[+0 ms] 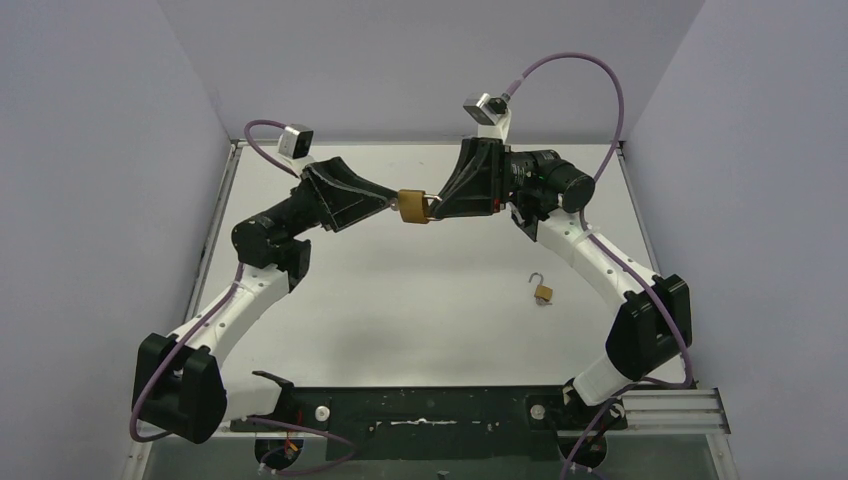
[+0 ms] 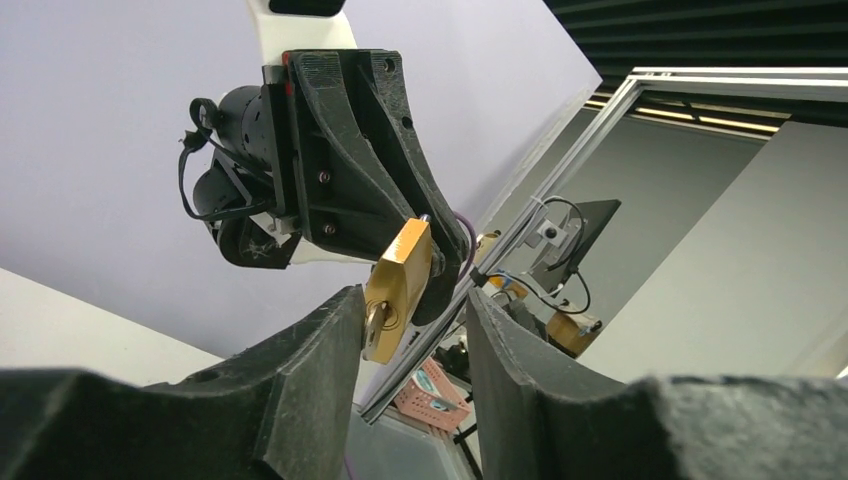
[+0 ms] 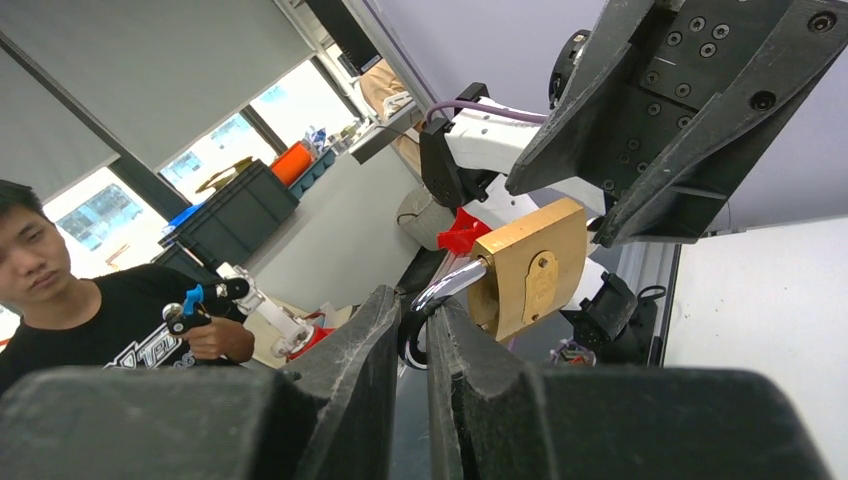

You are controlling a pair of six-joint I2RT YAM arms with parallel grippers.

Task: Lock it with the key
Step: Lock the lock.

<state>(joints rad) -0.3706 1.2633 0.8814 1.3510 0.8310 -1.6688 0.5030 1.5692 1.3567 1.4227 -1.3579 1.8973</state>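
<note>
From above: shows a brass padlock point(image 1: 412, 207) up in the air over the far half of the table point(image 1: 400, 320), with the left claw point(image 1: 392, 204) at one side and the right claw point(image 1: 436, 208) at the other. Shows too a second, smaller padlock point(image 1: 542, 291) lying on the table nearer the right arm, loop swung open, well apart from both claws.

From the left wrist: looks up past the left claw point(image 2: 410, 310), spread partway, with the lower end of the padlock point(image 2: 397, 285) between the fingers point(image 2: 320, 340). Lies against the left-hand finger or just beside it, with a clear gap to the other. A key sits in the lock. Behind it, the right claw point(image 2: 437, 262) at the upper end.

From the right wrist: right claw point(image 3: 418, 305) pressed tight on the steel loop point(image 3: 450, 283) of the padlock point(image 3: 525, 265), the brass body sticking out beyond the fingertips, tilted. Left claw point(image 3: 610, 225) just past the far end of the body. Off to the left, in the background, a man point(image 3: 70, 320) in a black shirt.
</note>
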